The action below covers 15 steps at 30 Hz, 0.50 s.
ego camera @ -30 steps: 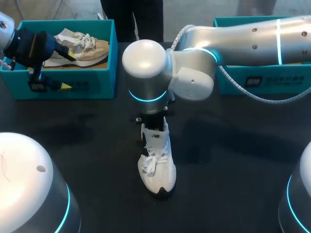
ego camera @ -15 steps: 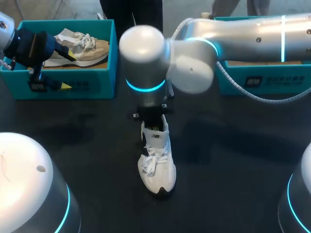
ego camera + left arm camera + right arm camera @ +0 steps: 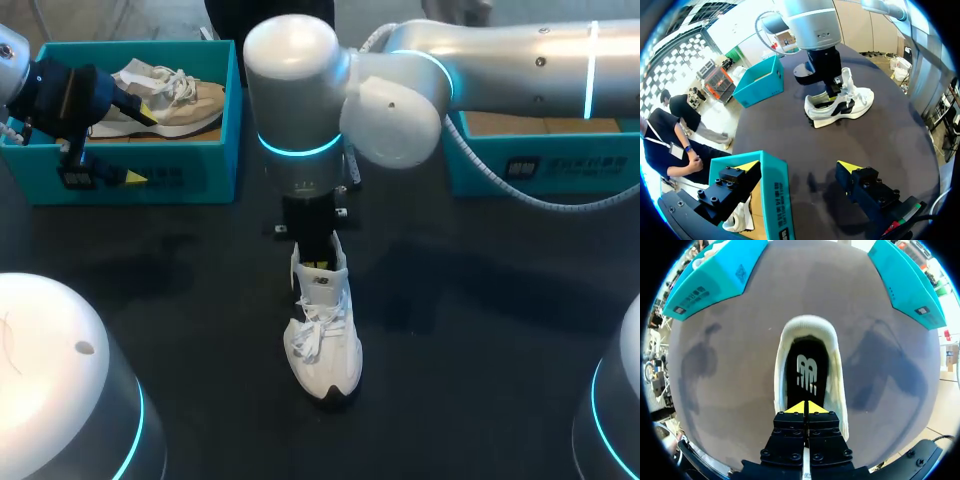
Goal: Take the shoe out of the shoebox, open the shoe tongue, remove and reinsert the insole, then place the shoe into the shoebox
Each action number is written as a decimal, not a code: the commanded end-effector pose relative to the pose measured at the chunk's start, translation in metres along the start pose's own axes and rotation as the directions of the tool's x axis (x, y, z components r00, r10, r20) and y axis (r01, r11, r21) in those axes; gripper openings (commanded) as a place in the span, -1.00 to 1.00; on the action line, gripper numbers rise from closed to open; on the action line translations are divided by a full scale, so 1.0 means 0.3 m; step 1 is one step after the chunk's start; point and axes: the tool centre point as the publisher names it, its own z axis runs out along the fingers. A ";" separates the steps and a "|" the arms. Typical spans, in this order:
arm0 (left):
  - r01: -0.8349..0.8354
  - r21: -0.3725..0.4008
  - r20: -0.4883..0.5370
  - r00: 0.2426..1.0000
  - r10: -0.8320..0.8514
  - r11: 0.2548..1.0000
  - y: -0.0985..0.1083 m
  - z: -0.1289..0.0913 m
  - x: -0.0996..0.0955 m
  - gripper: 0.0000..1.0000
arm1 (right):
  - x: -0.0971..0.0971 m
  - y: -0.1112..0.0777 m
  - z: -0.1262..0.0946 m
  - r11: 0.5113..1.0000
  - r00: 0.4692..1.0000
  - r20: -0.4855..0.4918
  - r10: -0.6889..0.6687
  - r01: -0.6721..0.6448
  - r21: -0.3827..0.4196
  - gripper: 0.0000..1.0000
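White shoe [image 3: 322, 335], judged light and soft, on the worktop [image 3: 480, 330]; right pincer [image 3: 804, 407] closed above the insole [image 3: 806, 375], perhaps pinching the tongue [image 3: 320, 283]. Flexible insole: grip its heel edge. Left pincer [image 3: 798, 166] open.

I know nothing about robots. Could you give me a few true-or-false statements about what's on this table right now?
The white shoe stands on the table, not in a box. True.
The left gripper is closed. False: its fingers are wide apart, astride the left box's wall.
The right gripper's yellow tips meet above the white shoe's opening. True.
The left box is empty. False: a beige shoe lies in it.
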 end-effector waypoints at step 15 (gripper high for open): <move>0.000 -0.003 -0.001 1.000 0.000 1.000 -0.002 -0.002 0.002 1.00 | -0.037 -0.040 -0.021 0.999 0.999 0.018 0.040 -0.041 0.030 -0.25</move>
